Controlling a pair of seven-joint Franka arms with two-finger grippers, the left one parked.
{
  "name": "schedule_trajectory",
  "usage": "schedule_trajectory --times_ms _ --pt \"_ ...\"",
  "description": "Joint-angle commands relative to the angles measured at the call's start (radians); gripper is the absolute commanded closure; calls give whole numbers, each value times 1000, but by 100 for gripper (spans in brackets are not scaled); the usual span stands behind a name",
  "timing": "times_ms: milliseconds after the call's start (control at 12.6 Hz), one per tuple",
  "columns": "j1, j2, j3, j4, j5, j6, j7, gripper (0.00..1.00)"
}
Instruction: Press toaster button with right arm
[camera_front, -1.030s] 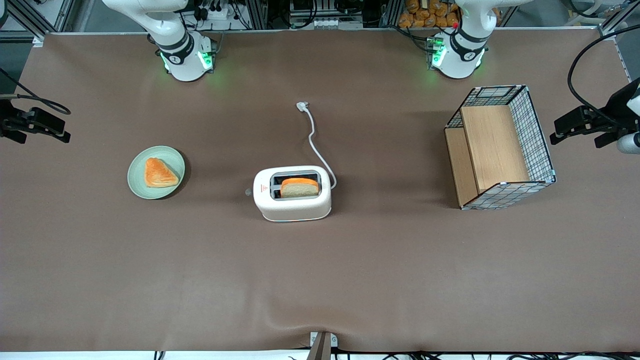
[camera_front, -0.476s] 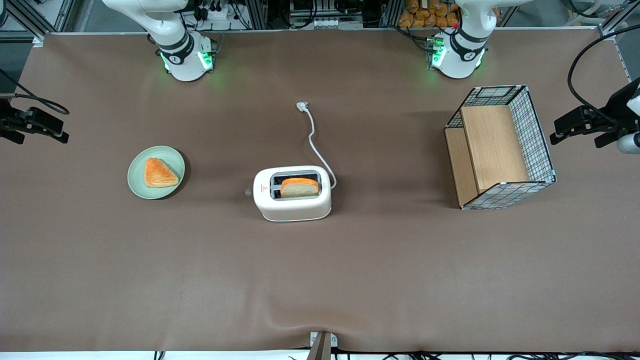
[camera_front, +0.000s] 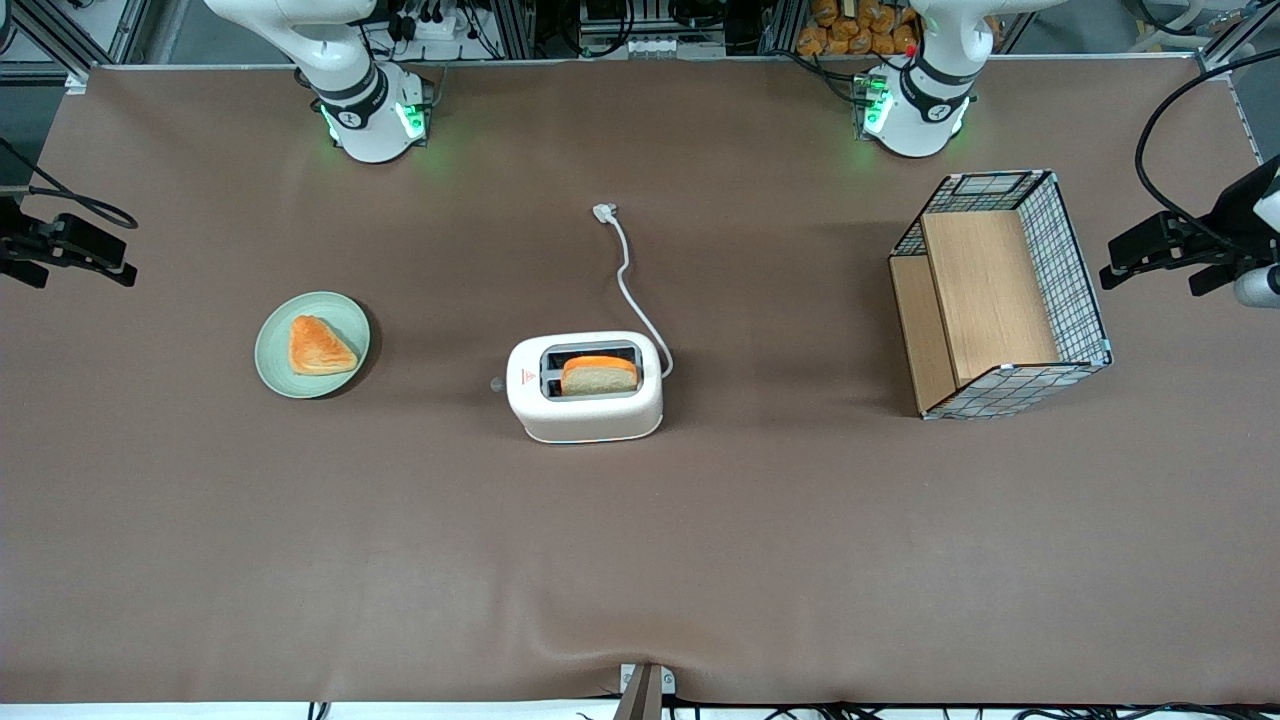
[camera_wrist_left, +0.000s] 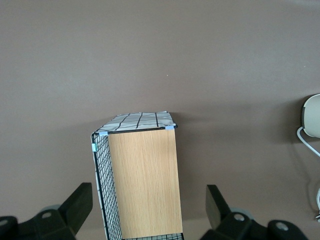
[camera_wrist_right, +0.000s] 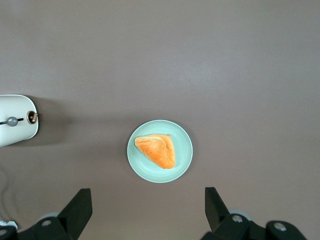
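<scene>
The white toaster (camera_front: 585, 388) stands mid-table with a slice of toast (camera_front: 598, 375) in its slot and its cord (camera_front: 630, 280) trailing toward the arm bases. The toaster button (camera_front: 496, 383) is a small grey knob on the narrow end by the red triangle. The right arm's gripper (camera_front: 70, 250) hangs high toward the working arm's end of the table, well away from the toaster. In the right wrist view the gripper (camera_wrist_right: 147, 212) is open and empty above the green plate (camera_wrist_right: 182, 165). The toaster's end (camera_wrist_right: 17, 132) and button (camera_wrist_right: 11, 121) show at that view's edge.
A green plate (camera_front: 345, 380) with an orange pastry (camera_front: 318, 345) lies between the gripper and the toaster. A wire-and-wood basket (camera_front: 1000, 295) stands toward the parked arm's end; it also shows in the left wrist view (camera_wrist_left: 142, 180).
The right arm's gripper has shifted very slightly at the table's end. Nothing else has moved.
</scene>
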Motion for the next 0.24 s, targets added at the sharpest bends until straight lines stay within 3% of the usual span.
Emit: schedule_trajectory --times_ms 0,159 --pt "-9 -16 8 -5 -12 -3 11 0" --pt "-9 -16 8 -7 -12 -6 12 0"
